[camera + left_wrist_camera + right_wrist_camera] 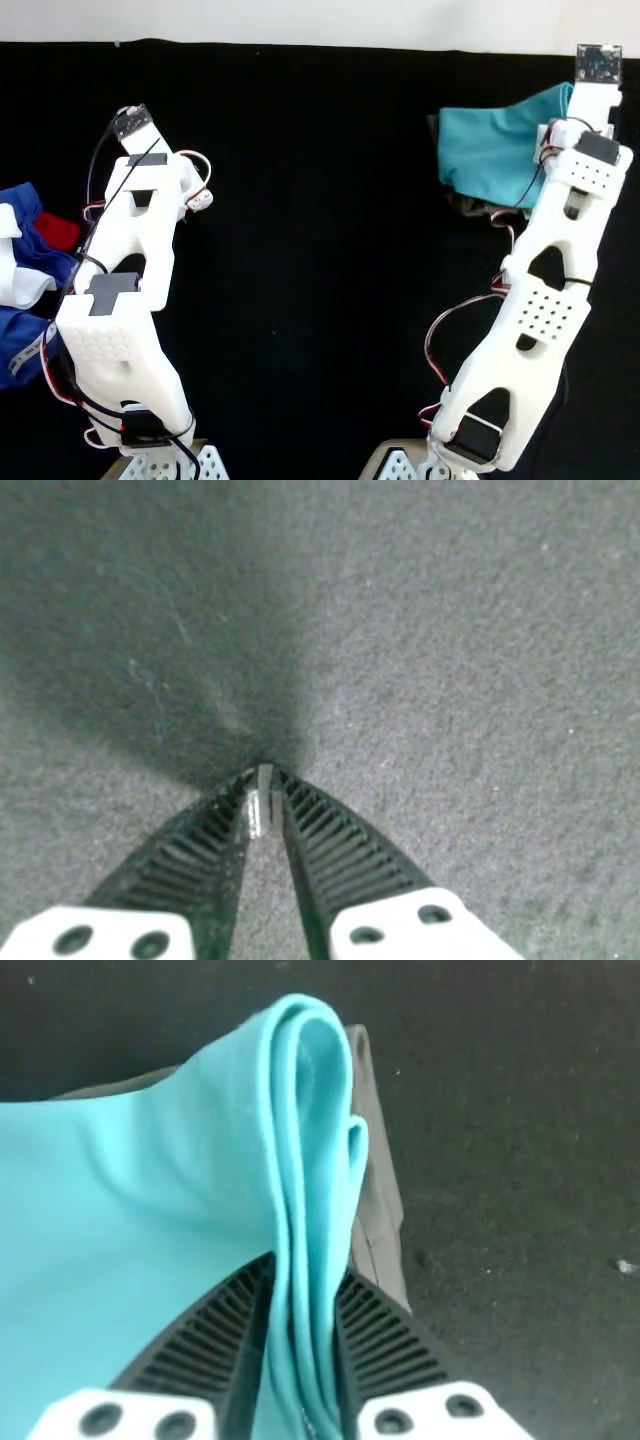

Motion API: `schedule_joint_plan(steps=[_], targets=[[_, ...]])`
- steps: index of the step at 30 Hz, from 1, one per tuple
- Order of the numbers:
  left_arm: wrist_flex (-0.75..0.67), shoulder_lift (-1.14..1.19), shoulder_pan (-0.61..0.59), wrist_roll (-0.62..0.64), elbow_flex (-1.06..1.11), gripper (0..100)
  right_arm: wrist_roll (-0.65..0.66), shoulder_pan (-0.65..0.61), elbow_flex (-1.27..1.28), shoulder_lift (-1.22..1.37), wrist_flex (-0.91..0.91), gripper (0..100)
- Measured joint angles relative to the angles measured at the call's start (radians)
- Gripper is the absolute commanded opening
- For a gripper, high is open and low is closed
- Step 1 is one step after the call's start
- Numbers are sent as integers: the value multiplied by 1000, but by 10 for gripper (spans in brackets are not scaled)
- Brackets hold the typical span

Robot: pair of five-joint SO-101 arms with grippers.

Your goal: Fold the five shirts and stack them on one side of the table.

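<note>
Right fingers [215, 1330] pinch the teal shirt [130, 1210] folds; left fingers [200, 855] closed empty over the black table [450, 630].

We locate the left arm [125, 290] on the left half of the worktop [320, 200] and the right arm [545, 290] on the right half. A heap of shirts [25, 270] lies at the left edge, just beside the left arm. The left tool [262, 790] sits over bare worktop, jaws together with nothing between them. At the far right, a folded shirt [490, 150] lies on a second garment [375, 1190]. The right tool [303, 1290] clamps a fold at that shirt's right edge.
</note>
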Motion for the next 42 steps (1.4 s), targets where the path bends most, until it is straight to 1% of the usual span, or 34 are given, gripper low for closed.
schedule_joint_plan(steps=[6,7,11,13,23,25,29,31,38,42], targets=[[0,0,0,0,0,10,0,6,-55,54,0,11],[0,0,0,0,0,10,12,6,-57,60,-2,24],[0,0,0,0,0,10,35,6,-57,61,-2,166],[0,0,0,0,0,10,35,6,-72,61,14,202],[0,0,0,0,0,10,-18,5,-322,61,187,199],[0,0,0,0,0,10,-18,-5,-348,61,232,152],[0,0,0,0,0,10,-20,-66,-376,61,376,5],[0,0,0,0,0,10,-20,-109,-376,61,446,15],[0,0,0,0,0,10,-20,-235,-376,61,605,21],[0,0,0,0,0,10,60,-255,-379,95,629,21]])
